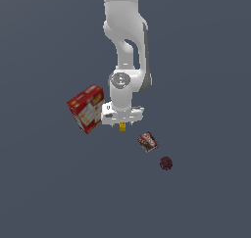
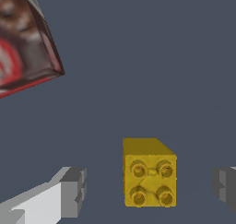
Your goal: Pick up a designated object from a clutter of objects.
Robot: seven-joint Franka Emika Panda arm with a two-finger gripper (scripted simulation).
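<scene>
The tiny yellow blocky piece [image 2: 149,172], with studs on its face, lies on the grey floor between my two fingers [image 2: 69,193], with a gap on each side. In the exterior view only its lower part [image 1: 122,127] shows, under my hand. My gripper [image 2: 148,191] is open and straddles the piece without touching it; in the exterior view the gripper [image 1: 122,124] sits low over the floor. The red-and-yellow box [image 1: 87,108] stands just to the exterior view's left of my hand. The dark-brown packet [image 1: 147,141] and the maroon ball [image 1: 166,163] lie to the right.
The dark-brown packet [image 2: 25,38] fills a corner of the wrist view, apart from the yellow piece. The arm [image 1: 125,46] rises straight above the hand. The floor [image 1: 49,193] is plain grey.
</scene>
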